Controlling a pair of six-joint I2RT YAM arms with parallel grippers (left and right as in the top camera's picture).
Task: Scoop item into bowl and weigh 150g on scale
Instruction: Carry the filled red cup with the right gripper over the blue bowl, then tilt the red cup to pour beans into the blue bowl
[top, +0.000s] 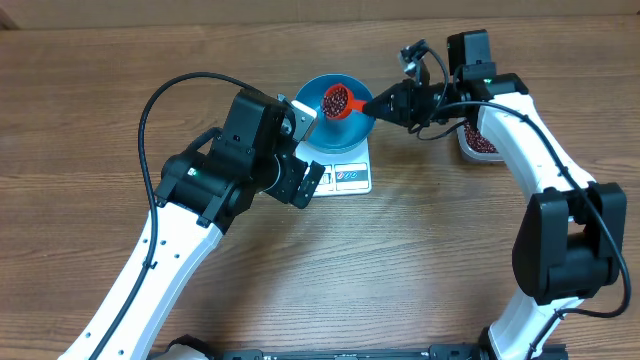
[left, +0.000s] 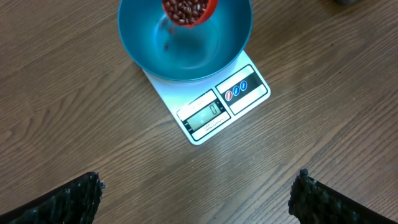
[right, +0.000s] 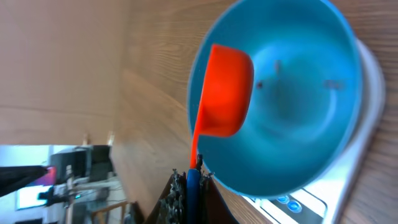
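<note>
The right fingers pinch the scoop, its beans within the bowl rim, atop the scale. The left fingers gape wide over the desk beside the scale's corner.

Looks down on wooden table. Shows blue bowl seated on far part of white scale, leaving display and printed markings uncovered at near edge. Shows red scoop, heaped with beans, over bowl at top of frame. Shows left gripper spread wide, fingertips in bottom corners, well apart from scale.
</note>
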